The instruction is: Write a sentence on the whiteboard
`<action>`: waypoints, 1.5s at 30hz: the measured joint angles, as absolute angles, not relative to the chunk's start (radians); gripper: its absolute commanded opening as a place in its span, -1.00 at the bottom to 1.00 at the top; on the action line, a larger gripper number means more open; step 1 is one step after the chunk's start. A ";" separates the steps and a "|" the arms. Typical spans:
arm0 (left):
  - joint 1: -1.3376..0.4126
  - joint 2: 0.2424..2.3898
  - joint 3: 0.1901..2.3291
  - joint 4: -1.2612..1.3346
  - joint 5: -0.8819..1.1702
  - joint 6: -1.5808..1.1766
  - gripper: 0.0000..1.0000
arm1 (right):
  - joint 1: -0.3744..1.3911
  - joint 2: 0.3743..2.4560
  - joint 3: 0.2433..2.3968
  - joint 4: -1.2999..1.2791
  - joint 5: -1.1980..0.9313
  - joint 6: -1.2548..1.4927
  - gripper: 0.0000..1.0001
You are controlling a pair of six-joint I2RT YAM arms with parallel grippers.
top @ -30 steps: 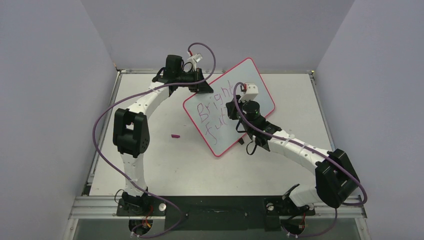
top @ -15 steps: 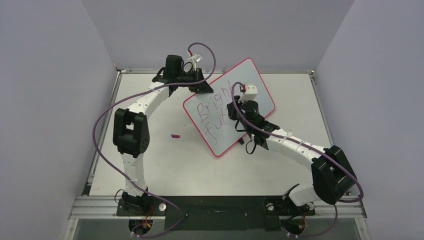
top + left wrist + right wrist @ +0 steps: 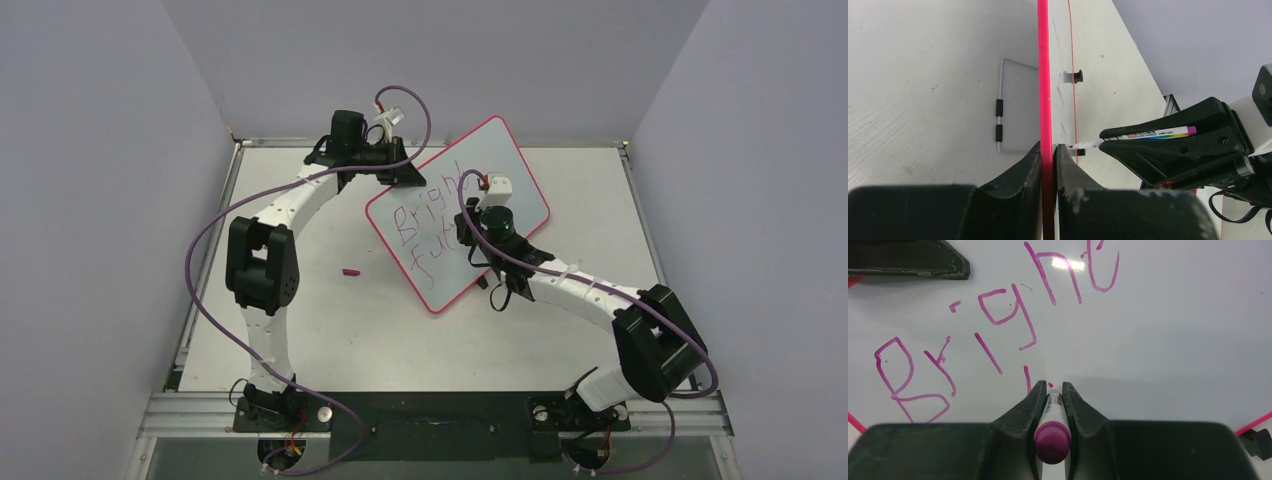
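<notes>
Whiteboard is glossy, rectangular, pink-framed, round-cornered, bearing thin magenta sentence.

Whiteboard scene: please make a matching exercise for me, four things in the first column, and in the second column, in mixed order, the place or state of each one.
1 left gripper
2 marker
3 whiteboard
4 small magenta piece

A lies on the table, apart from the board
B shut on the board's pink frame
C held in the right gripper, tip at the board
D carries magenta writing

Pairs: 1-B, 2-C, 3-D, 4-A
</notes>
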State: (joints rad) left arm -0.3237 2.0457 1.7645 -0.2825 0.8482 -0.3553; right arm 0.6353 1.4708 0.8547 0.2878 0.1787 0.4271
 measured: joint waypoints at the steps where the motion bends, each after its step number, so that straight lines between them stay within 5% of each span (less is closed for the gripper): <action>1: -0.323 2.046 1.763 -0.282 0.847 -0.355 -1.00 | 0.635 1.468 0.845 0.295 0.179 0.427 -1.00; 19: -0.321 2.046 1.760 -0.279 0.846 -0.356 -1.00 | 0.627 1.425 0.752 0.300 0.195 0.434 -1.00; 45: -0.321 2.046 1.760 -0.278 0.849 -0.357 -1.00 | 0.590 1.513 0.925 0.260 0.194 0.429 -1.00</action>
